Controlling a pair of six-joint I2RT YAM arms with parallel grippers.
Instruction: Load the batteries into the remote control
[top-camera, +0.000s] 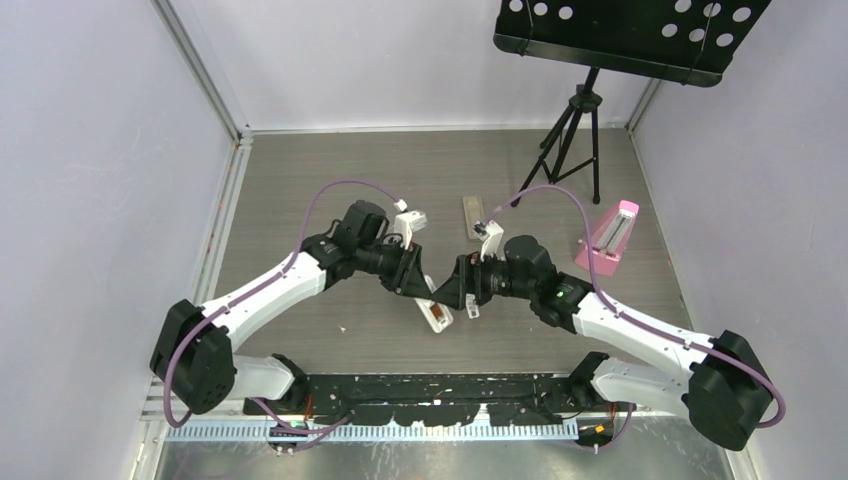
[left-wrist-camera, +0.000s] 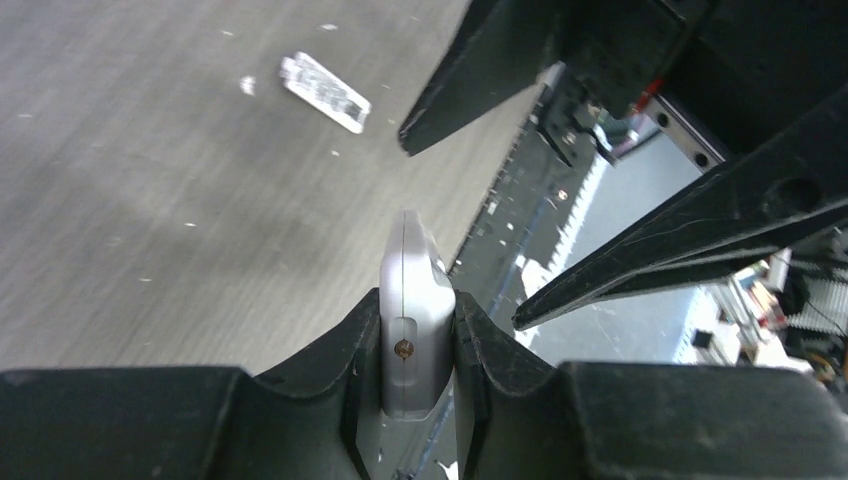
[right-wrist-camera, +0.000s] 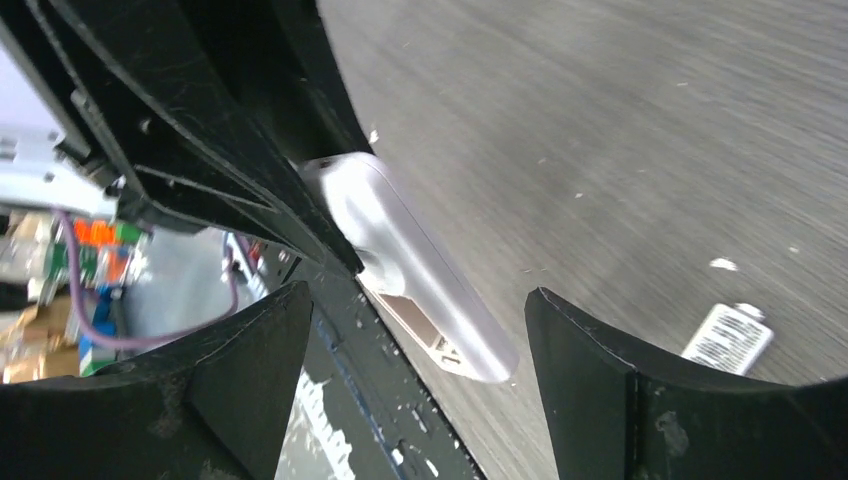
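My left gripper (left-wrist-camera: 418, 330) is shut on the remote control (left-wrist-camera: 413, 320), a slim white bar clamped edge-on between its jaws. From above, the remote (top-camera: 437, 314) hangs well above the table at the middle, dark recess up. My right gripper (right-wrist-camera: 418, 295) stands open, its jaws wide on either side of the remote's free end (right-wrist-camera: 425, 275) without touching it. A tan open recess (right-wrist-camera: 420, 322) shows on the remote's underside there. From the left wrist, the right gripper's fingers (left-wrist-camera: 650, 255) are spread above the remote. No batteries show in any view.
A plain white bar with a dark label (left-wrist-camera: 323, 92) lies flat on the table near the grippers (right-wrist-camera: 728, 338). A tan strip (top-camera: 473, 215) lies further back, a pink wedge-shaped object (top-camera: 607, 236) at the right, and a black music stand (top-camera: 585, 130) at the back right.
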